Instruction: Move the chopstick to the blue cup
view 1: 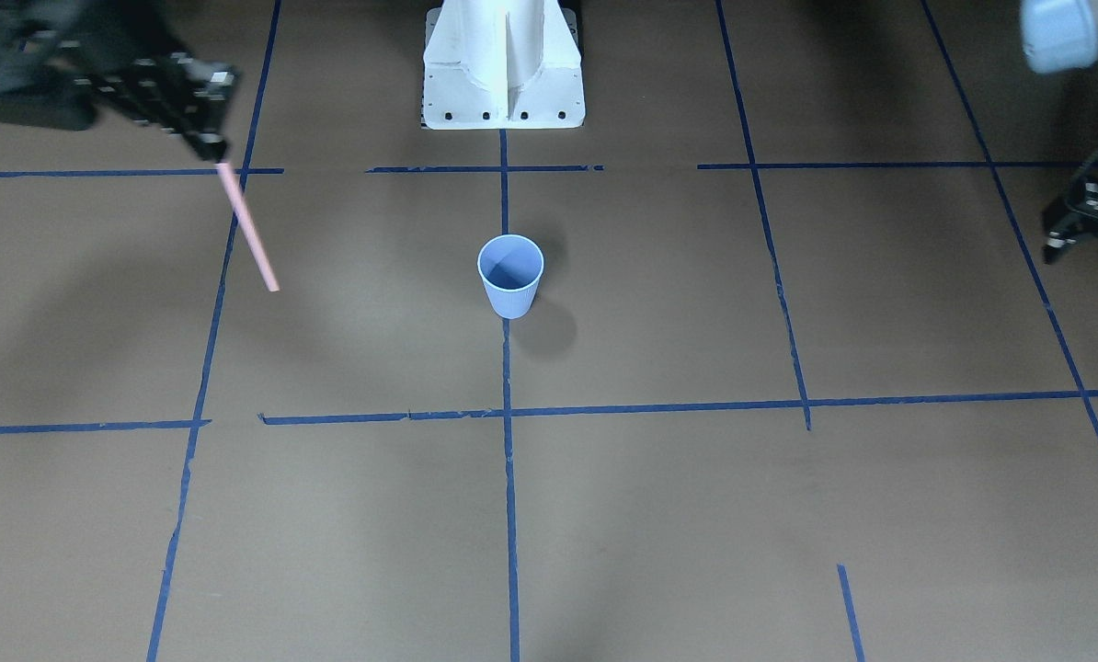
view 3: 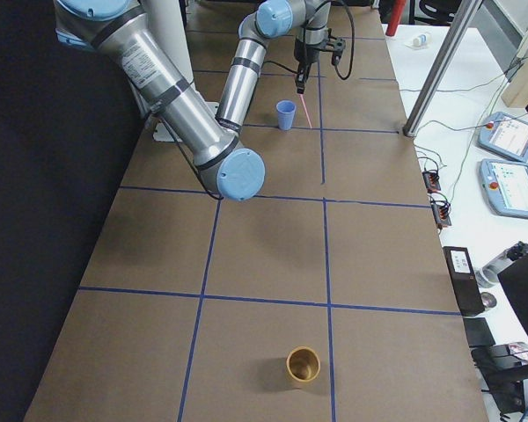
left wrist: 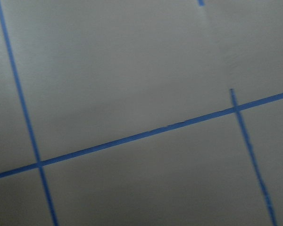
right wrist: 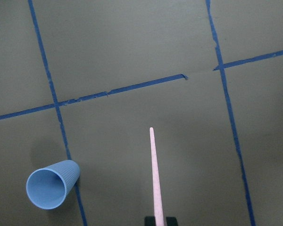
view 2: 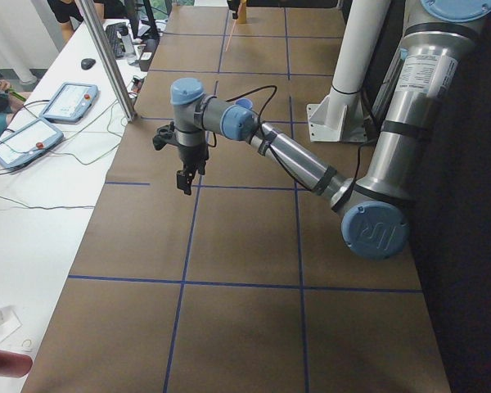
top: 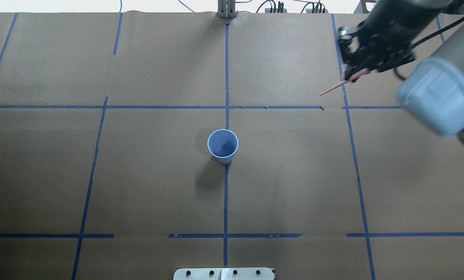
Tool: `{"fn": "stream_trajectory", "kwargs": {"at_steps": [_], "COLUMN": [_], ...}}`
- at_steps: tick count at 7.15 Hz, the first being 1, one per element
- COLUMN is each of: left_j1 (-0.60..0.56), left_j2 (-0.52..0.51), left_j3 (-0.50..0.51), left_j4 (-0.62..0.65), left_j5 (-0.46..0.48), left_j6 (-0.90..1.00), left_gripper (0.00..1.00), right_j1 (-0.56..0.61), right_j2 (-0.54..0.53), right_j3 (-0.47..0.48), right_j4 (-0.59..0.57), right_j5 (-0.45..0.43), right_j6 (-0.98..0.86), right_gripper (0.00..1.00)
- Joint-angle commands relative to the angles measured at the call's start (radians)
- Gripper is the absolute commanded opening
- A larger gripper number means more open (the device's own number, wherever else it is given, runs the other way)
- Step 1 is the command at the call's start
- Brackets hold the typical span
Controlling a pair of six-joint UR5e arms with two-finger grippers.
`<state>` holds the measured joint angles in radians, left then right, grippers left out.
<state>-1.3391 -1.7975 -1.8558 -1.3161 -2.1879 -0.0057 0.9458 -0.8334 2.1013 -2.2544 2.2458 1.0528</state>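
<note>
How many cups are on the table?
2. A blue cup stands upright at the middle of the table. A brown cup stands near its end on the robot's right, shown only in the exterior right and left views. More may lie outside the views.

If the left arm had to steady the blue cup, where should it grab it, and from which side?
Probably the ribbed wall of the cup just under the rim, coming in level from the robot's left. It stands upright and tapers toward the base, so the top is widest, and a side approach leaves the mouth open for the chopstick in the right gripper.
</note>
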Motion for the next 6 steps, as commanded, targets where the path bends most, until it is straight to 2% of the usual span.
{"fn": "stream_trajectory", "kwargs": {"at_steps": [1, 4, 5, 6], "left_j1": [-0.081, -0.088, -0.088, -0.088], "left_j2": [0.001, 0.003, 0.003, 0.003], "left_j3": [0.108, 0.136, 0.139, 0.141], "left_j4": [-0.008, -0.009, -0.009, -0.009], "left_j5": [-0.001, -0.001, -0.001, -0.01], "left_j6": [0.174, 0.188, 0.188, 0.188], "left_gripper": [1.0, 1.0, 1.0, 1.0], "right_j1": [-0.216, -0.32, -0.352, -0.382], "right_j2": [0.069, 0.19, 0.242, 0.243], "right_j3": [-0.036, -0.124, -0.194, -0.21], "right_j4": [0.125, 0.127, 0.127, 0.128], "right_j5": [-0.156, -0.19, -0.202, -0.23], "right_j6": [0.206, 0.302, 0.311, 0.328], "right_gripper": [0.0, 0.0, 0.0, 0.0]}}
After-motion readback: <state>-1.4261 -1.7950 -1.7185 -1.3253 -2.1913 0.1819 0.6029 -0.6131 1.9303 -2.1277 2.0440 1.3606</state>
